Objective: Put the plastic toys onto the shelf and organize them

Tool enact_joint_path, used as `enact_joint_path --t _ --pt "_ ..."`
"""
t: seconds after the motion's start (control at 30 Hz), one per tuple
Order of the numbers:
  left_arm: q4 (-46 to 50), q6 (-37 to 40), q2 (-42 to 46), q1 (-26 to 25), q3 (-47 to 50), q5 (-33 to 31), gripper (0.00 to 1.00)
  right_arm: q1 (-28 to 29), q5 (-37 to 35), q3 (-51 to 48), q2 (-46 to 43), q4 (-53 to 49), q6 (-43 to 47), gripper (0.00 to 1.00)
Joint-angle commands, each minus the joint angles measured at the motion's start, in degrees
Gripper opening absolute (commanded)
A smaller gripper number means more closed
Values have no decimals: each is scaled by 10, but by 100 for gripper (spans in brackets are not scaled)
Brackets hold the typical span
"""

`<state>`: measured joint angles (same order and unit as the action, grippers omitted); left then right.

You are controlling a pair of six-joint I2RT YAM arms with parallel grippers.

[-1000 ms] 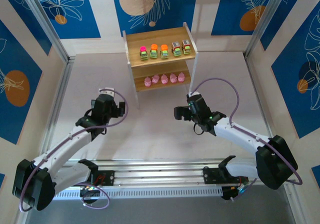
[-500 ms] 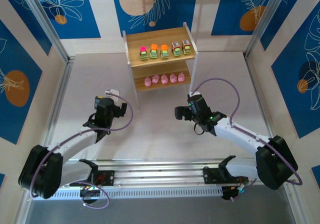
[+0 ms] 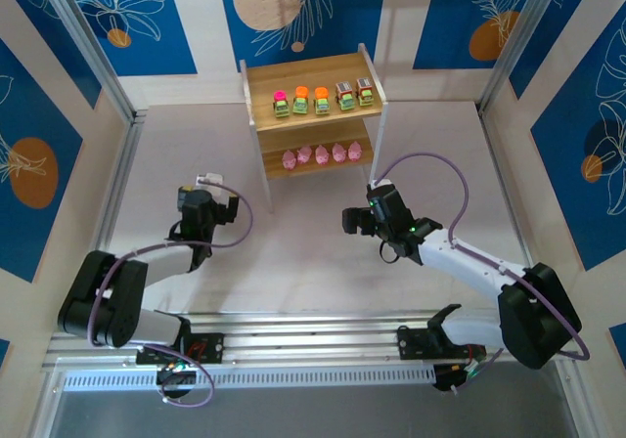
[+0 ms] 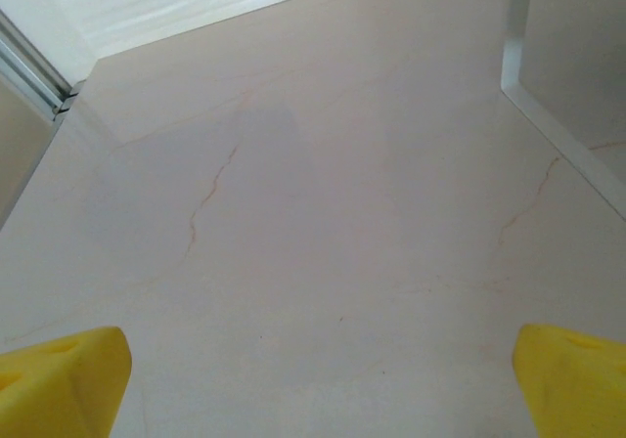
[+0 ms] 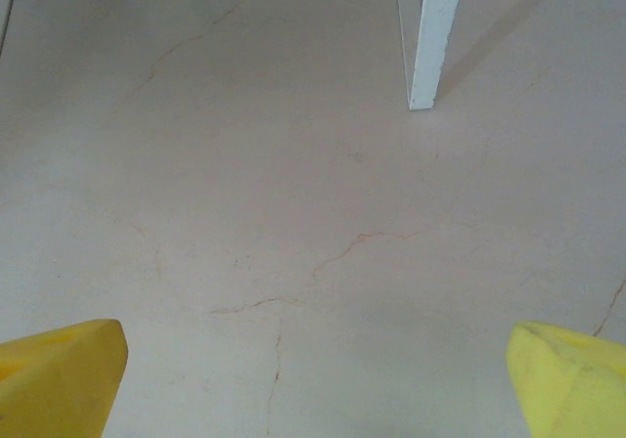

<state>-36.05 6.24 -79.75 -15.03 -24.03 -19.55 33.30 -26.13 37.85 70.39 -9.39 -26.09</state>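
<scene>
The shelf [image 3: 262, 84], light wood on white legs, stands at the back of the table. Several green and greyish car toys [image 3: 322, 99] line its top tier. Several pink blob toys [image 3: 322, 154] sit in a row on the lower tier. My left gripper [image 3: 205, 186] hovers over bare table to the shelf's front left, open and empty, and its yellow fingertips [image 4: 59, 379] stand far apart around the gripper [image 4: 318, 399]. My right gripper [image 3: 375, 194] is near the shelf's front right leg [image 5: 430, 37], open, with nothing between its fingertips [image 5: 572, 379] at the gripper [image 5: 313, 389].
Blue patterned walls and aluminium posts [image 3: 108, 76] close in the table on three sides. A rail [image 3: 313, 345] runs along the near edge between the arm bases. The shelf's white frame [image 4: 516, 27] shows ahead and to the right of the left gripper.
My left arm has folded back, and its gripper has come down closer to the table. The right arm and the toys have not moved.
</scene>
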Motion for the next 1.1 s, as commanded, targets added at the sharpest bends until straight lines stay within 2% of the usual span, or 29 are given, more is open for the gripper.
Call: enact_joint_path --t 0.0,0.13,0.23,0.27,0.4,0.53,0.77,1.07 --pt "-62 23 -13 12 8 33 100 -3 3 1 2 15 0 99" --pt "-77 27 -28 23 3 37 100 -4 5 3 7 17 1 99" --pt "-152 22 -62 38 22 41 100 -5 5 5 12 17 2 99" --pt "-133 9 -58 45 17 45 100 -5 4 5 14 18 2 99" --pt "-131 -13 -67 76 14 103 100 -6 5 5 18 20 2 99" --pt "-169 -34 -98 114 24 182 100 -7 4 4 19 26 4 99" --pt "-170 -32 -98 115 23 185 100 -11 -20 -20 -11 48 12 99" --pt "-171 -32 -98 115 23 185 100 -77 -37 -19 -28 41 24 99"
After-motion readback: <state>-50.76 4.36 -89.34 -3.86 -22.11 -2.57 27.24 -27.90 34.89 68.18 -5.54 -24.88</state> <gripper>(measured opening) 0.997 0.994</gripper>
